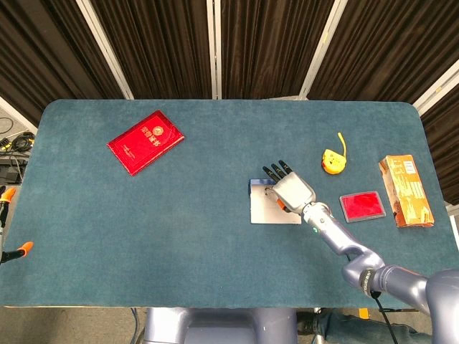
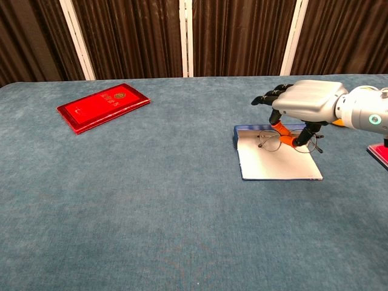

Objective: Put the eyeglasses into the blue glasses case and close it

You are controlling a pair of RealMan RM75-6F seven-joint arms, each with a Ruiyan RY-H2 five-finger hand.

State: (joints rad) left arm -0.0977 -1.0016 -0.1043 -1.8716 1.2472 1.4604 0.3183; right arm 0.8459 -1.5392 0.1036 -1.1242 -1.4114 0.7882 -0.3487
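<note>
The blue glasses case (image 2: pixel 254 128) lies open on the table, its pale lining (image 1: pixel 267 210) facing up. My right hand (image 2: pixel 303 103) hovers over the case's far right part, also seen in the head view (image 1: pixel 290 190). It pinches the thin wire-framed eyeglasses (image 2: pixel 270 141) between orange-padded fingertips (image 2: pixel 298 143). The glasses hang low over the lining, lenses toward the case's blue back edge; whether they touch it I cannot tell. Only two spread orange fingertips of my left hand (image 1: pixel 6 222) show at the far left edge, holding nothing.
A red booklet (image 1: pixel 145 142) lies at the far left of the table. Right of the case are a yellow tape measure (image 1: pixel 333 160), a flat red box (image 1: pixel 362 206) and an orange carton (image 1: pixel 406 190) near the right edge.
</note>
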